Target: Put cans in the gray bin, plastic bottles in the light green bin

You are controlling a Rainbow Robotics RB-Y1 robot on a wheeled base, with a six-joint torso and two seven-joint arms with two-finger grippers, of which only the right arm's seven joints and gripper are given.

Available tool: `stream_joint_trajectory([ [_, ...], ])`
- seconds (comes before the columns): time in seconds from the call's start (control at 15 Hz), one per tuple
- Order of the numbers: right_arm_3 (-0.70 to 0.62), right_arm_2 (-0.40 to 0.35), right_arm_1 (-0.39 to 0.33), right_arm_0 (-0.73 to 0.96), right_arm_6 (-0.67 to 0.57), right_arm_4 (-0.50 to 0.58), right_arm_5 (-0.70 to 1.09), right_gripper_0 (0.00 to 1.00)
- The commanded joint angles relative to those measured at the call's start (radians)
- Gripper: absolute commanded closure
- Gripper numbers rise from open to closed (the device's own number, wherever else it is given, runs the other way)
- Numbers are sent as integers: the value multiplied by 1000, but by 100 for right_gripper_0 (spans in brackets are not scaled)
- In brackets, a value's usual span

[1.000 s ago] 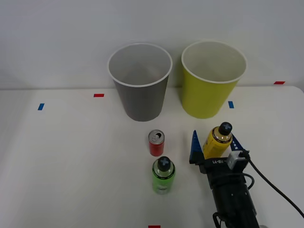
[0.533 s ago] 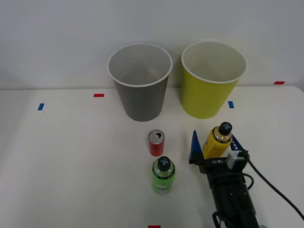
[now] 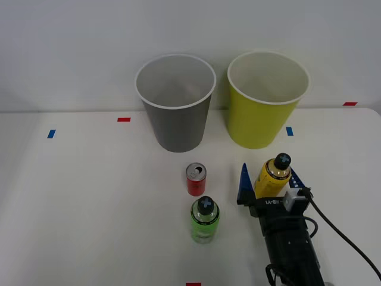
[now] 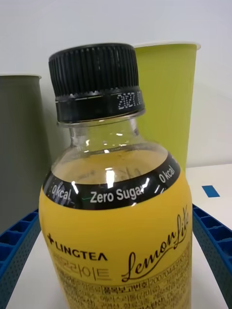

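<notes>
The right gripper (image 3: 269,182) stands at an upright yellow bottle (image 3: 273,174) (black cap), one blue finger (image 4: 17,248) on each side; the fingers are wide open and not touching it. To the gripper's left stand the green bottle (image 3: 205,218) and red can (image 3: 196,179). Beyond it stand the lime bin (image 3: 266,98) and, further left, the gray bin (image 3: 175,101).

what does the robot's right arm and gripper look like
The right gripper has two blue, ribbed, pointed fingers on a black body with small white lettering. A small white block sits on its wrist, a black cable trails off behind, and the arm is black.
</notes>
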Motion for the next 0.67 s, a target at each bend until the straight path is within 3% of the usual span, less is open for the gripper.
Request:
stream_joint_trajectory([
  [0.07,0,-1,-4,-8,26,16,0,42],
  [0.27,0,-6,-5,-17,53,19,0,73],
  [0.4,0,-7,-12,-19,62,7,0,100],
  [0.67,-3,-9,-22,-19,58,-15,-1,100],
])
